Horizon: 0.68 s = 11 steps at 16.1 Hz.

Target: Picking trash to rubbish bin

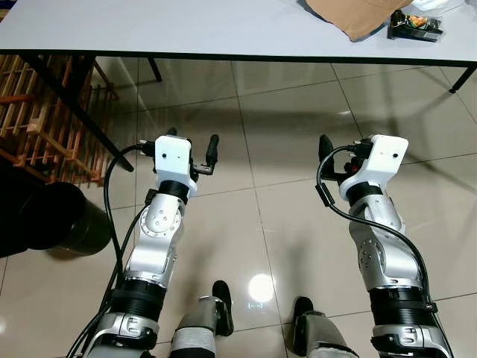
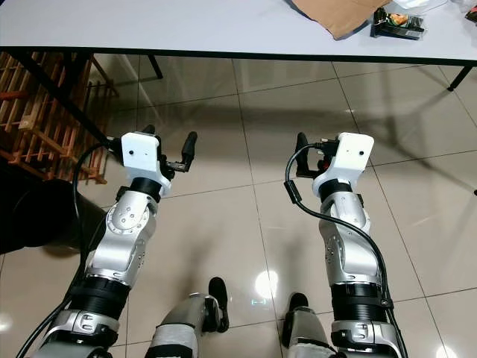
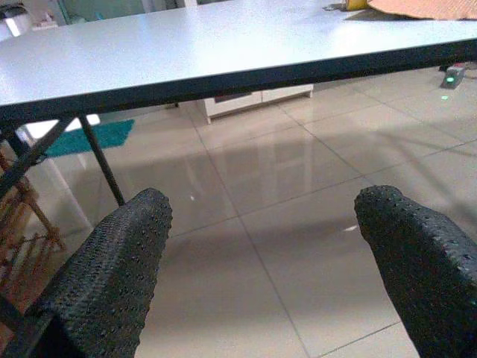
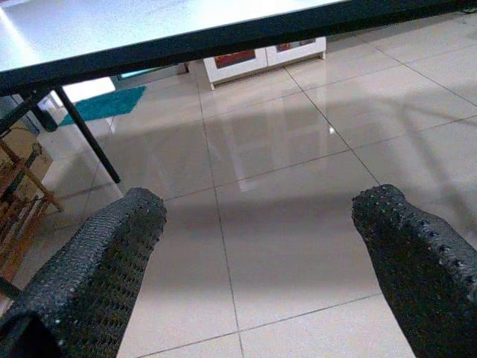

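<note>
Black tray of trash point(image 1: 415, 27) beside brown paper point(image 1: 356, 15) on the grey table point(image 1: 186, 30); bin point(image 1: 59, 218) at floor left. Left gripper point(image 3: 261, 246) and right gripper point(image 4: 257, 246) spread wide, empty; wrist views add a teal mat point(image 4: 100, 104).

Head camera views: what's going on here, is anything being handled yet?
Nothing is held. The robot stands facing a grey table, with the left gripper and right gripper both open and empty above the tiled floor. A brown paper piece and a small dark packet lie on the table; a black bin stands on its left.
</note>
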Motion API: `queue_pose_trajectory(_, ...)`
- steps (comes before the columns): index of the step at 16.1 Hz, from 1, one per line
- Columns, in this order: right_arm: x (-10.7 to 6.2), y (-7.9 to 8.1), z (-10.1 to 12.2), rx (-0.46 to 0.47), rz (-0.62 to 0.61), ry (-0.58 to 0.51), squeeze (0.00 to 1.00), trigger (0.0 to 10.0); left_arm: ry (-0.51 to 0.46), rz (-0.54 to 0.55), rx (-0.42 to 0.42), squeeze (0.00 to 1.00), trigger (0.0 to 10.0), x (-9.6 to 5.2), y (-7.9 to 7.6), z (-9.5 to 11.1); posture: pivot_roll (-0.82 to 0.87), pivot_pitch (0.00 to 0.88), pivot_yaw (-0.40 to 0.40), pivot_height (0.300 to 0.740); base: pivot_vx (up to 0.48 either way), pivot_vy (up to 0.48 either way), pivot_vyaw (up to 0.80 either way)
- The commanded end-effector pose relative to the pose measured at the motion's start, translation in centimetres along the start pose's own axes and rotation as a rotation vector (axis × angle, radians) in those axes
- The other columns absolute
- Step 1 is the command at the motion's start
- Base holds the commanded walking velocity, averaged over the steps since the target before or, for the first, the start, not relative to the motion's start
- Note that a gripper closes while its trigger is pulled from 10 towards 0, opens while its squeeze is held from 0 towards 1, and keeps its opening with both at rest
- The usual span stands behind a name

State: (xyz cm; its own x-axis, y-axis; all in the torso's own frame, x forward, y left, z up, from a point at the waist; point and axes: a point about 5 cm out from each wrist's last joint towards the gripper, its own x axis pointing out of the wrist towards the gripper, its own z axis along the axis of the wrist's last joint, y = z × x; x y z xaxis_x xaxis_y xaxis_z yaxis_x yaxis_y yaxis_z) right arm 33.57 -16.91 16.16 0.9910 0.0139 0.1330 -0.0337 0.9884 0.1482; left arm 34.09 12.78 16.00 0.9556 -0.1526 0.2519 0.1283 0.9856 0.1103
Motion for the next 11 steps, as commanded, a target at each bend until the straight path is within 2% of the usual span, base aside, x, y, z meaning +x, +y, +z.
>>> queue_pose_trajectory(1,-0.22,0.24,-0.41,0.003,0.009,0.011,0.00,10.0,0.026,0.017,0.009,0.00,10.0,-0.18,0.29,-0.57,0.09,0.298,0.119,0.740,0.000,-0.379,0.00)
queue_pose_trajectory(11,-0.48,0.96,-0.73,0.014,0.041,0.020,0.00,10.0,0.025,0.020,0.002,0.00,10.0,0.01,0.04,-0.56,0.08,0.269,0.109,0.740,0.000,-0.409,0.00)
